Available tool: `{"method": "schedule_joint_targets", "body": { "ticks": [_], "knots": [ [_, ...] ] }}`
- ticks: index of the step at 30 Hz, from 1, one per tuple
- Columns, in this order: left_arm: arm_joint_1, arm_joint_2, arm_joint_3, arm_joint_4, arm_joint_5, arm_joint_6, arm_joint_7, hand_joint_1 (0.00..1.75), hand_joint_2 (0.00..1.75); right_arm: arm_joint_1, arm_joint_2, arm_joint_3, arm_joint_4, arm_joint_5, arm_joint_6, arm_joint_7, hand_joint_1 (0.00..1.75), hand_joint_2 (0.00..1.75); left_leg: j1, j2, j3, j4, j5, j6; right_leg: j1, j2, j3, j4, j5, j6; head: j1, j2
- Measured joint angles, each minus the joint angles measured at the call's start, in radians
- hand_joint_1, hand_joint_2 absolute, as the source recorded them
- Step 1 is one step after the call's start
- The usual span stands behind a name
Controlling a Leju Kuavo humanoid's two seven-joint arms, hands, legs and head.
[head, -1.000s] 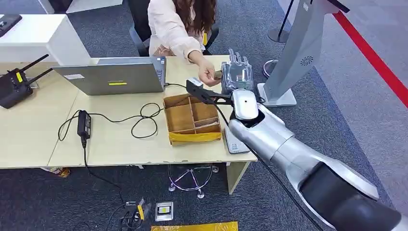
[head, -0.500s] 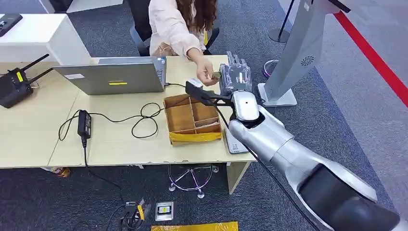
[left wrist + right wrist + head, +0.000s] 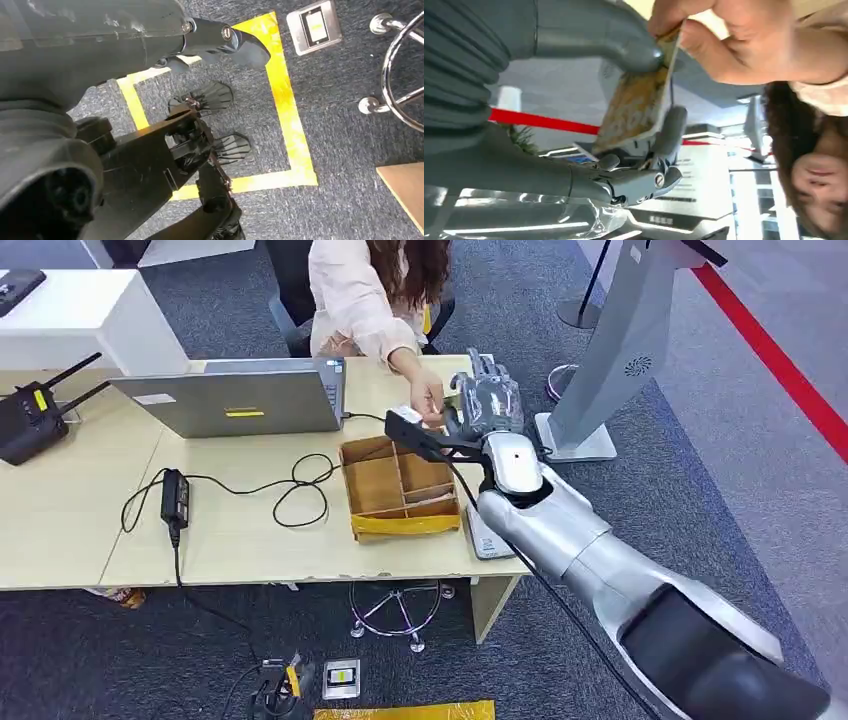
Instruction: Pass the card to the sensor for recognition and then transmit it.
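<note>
My right hand [image 3: 487,400] is raised over the table's far right corner, palm toward the person. In the right wrist view a yellowish card [image 3: 639,102] stands between my thumb [image 3: 624,47] and a darker finger [image 3: 671,130]. A person's hand [image 3: 428,395] reaches across the table, and its fingers [image 3: 724,45] pinch the card's other end. A white flat sensor unit [image 3: 485,537] lies at the table's near right edge, partly under my forearm. My left hand [image 3: 220,37] hangs over the floor with a finger stretched out and holds nothing.
A compartmented cardboard box [image 3: 400,485] sits just left of my right arm. A laptop [image 3: 240,400], a black router [image 3: 30,420] and a power adapter with its cable [image 3: 175,495] lie further left. A grey kiosk stand [image 3: 620,340] rises beside the table's right end.
The person's hand has stayed in about the same place. My right hand has shifted slightly left, toward the person's hand, and both now touch the card.
</note>
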Motion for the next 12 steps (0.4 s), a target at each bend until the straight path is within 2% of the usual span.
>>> {"method": "schedule_joint_targets", "body": {
  "ticks": [3, 12],
  "knots": [
    [0.000, -0.001, 0.000, 0.000, 0.000, 0.000, -0.005, 0.00, 0.00, 0.007, 0.004, -0.005, 0.000, -0.011, -0.017, -0.039, 0.00, 0.00, 0.000, 0.000, 0.000, 0.000, 0.000, 0.000, 0.000, 0.000, 0.000, 0.000, 0.000, 0.000, 0.000, 0.000],
    [0.000, 0.000, 0.000, 0.002, 0.000, -0.004, -0.011, 0.00, 0.00, 0.012, 0.010, -0.021, 0.000, -0.012, -0.056, -0.063, 0.00, 0.00, 0.000, 0.000, 0.000, 0.000, 0.000, 0.000, 0.000, 0.000, 0.000, 0.000, 0.000, 0.000, 0.000, 0.000]
  ]
}}
